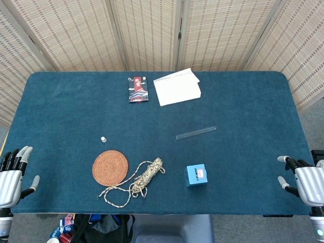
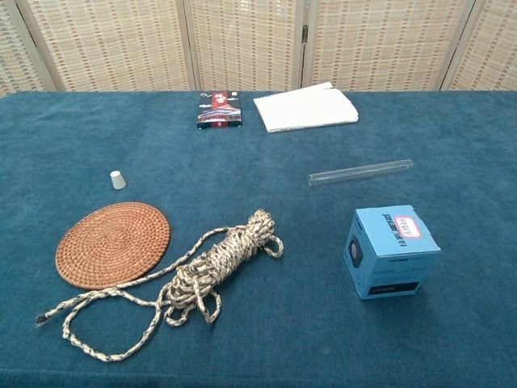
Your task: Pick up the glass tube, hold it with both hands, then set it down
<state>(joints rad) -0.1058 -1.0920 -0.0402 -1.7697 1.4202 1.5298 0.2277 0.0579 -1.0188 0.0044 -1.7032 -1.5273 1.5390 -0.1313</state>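
The glass tube [image 1: 196,133] lies flat on the blue-covered desk [image 1: 66,101], right of centre, slanted a little, apart from everything around it. No hand touches it, so by my reading the task has not begun: the pick-up is the step in hand.

The white notepad [image 1: 177,87] sits at the far edge, well beyond the tube, with a red and black packet [image 1: 137,89] just beside it. Nearer the robot, a woven round mat [image 1: 110,167] and a coiled rope [image 1: 142,179] lie to the left, touching or nearly so. A small blue box [image 1: 196,175] stands near the tube on the robot's side. A tiny white cap [image 1: 103,138] sits alone above the mat.

The left hand [image 1: 12,174] and right hand [image 1: 304,179] rest at the near corners, both empty with fingers spread.

The next move likely calls for one hand, probably the right as the closer, to reach in past the blue box and close gently across the thin, round, slippery tube.
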